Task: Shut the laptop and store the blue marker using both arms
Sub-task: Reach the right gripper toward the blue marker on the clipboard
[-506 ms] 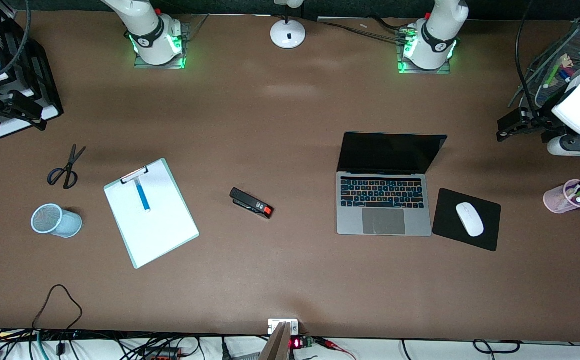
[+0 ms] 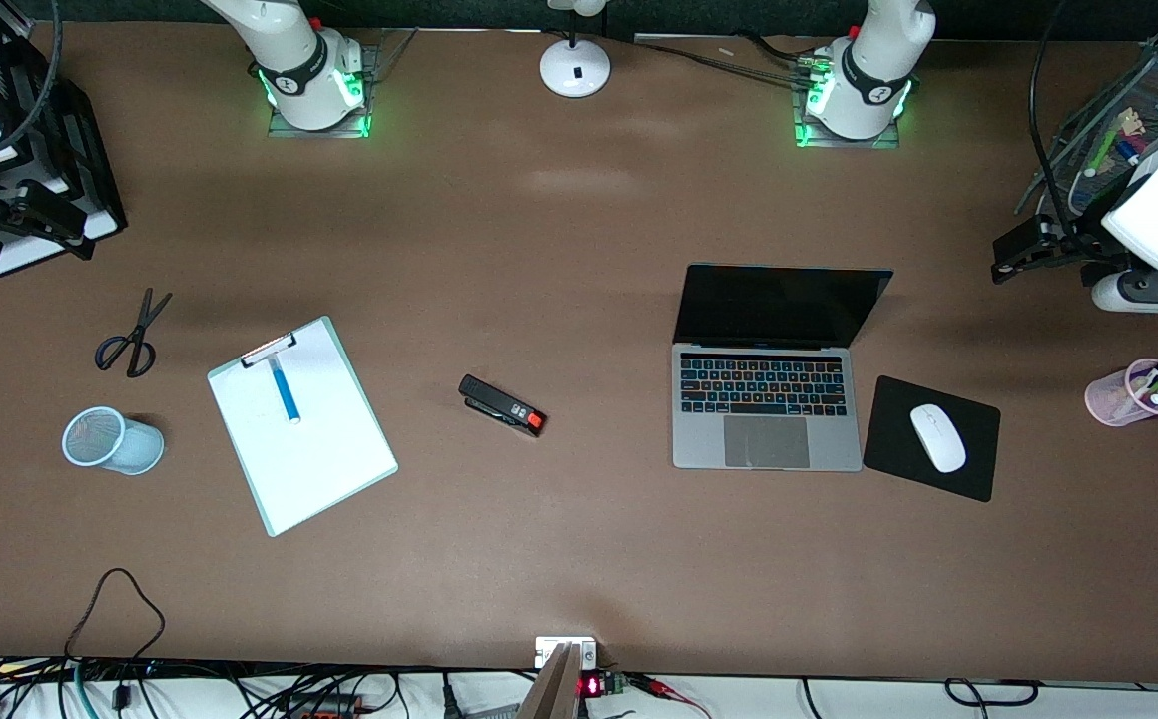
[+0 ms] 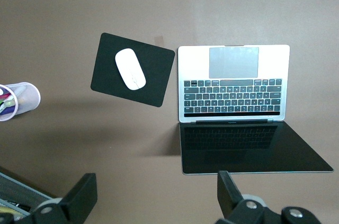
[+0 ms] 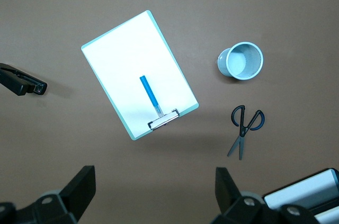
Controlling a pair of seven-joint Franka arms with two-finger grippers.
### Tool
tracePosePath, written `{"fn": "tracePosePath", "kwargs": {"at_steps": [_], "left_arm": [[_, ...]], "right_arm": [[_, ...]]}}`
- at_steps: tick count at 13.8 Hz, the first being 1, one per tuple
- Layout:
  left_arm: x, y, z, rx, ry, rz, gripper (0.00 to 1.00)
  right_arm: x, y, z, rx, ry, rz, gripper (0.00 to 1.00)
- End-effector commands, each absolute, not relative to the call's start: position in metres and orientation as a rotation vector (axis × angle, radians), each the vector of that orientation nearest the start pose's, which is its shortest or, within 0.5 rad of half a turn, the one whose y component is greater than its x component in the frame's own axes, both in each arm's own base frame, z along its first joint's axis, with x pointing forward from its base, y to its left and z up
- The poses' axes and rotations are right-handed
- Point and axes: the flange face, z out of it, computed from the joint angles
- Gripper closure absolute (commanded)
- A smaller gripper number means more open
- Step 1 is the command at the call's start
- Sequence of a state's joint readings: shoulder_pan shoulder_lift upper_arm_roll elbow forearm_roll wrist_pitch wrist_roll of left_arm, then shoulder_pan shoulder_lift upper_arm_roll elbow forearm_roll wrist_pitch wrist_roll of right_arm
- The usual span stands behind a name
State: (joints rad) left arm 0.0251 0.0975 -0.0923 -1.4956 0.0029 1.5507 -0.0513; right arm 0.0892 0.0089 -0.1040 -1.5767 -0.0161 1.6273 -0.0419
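Two task items untouched. Laptop (image 2: 769, 369) open on bench (image 2: 579, 559) toward left arm's end, screen upright, mouse pad (image 2: 978, 469) just beside. Marker (image 2: 284, 389) lies on clipboard (image 2: 329, 469) toward right arm's end; mesh cup (image 2: 112, 440) near clipboard. Left hand (image 3: 153, 203) high over bench near laptop lid, fingers wide apart, empty. Right hand (image 4: 153, 197) likewise spread, empty, above clipboard area. Judgement: opening step, nothing begun. Next: left hand descends to lid's top edge, pushes it down; right descends on marker. Versus earlier frame: no object moved; arms barely shifted.

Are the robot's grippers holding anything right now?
No. The left gripper is open over bare table by the silver-grey laptop, and the right gripper is open above the light-blue marker on the white clipboard.
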Motion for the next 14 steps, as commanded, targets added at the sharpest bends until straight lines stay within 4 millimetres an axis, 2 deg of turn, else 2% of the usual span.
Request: {"fn": "tracePosePath", "kwargs": {"at_steps": [1, 7, 9, 10, 11, 12, 14], "left_arm": [[0.578, -0.036, 0.600, -3.141, 0.026, 0.113, 0.00], [0.573, -0.041, 0.593, -3.134, 0.036, 0.207, 0.00], [0.573, -0.039, 0.593, -3.135, 0.046, 0.212, 0.00], [0.572, -0.039, 0.593, -3.134, 0.051, 0.214, 0.10], [0.570, -0.040, 0.592, -3.131, 0.044, 0.238, 0.45], [0.566, -0.041, 0.589, -3.126, 0.058, 0.297, 0.63], [0.562, -0.044, 0.584, -3.120, 0.047, 0.350, 0.88]], "right_arm": [[0.567, -0.010, 0.615, -3.156, -0.069, -0.041, 0.00], [0.579, -0.005, 0.580, -3.152, -0.156, 0.023, 0.00], [0.580, -0.002, 0.562, -3.153, -0.165, 0.032, 0.00], [0.580, -0.001, 0.548, -3.152, -0.170, 0.035, 0.00], [0.580, 0.004, 0.534, -3.151, -0.185, 0.040, 0.00], [0.580, 0.007, 0.522, -3.149, -0.214, 0.042, 0.00], [0.586, 0.011, 0.491, -3.142, -0.322, 0.057, 0.00]]}}
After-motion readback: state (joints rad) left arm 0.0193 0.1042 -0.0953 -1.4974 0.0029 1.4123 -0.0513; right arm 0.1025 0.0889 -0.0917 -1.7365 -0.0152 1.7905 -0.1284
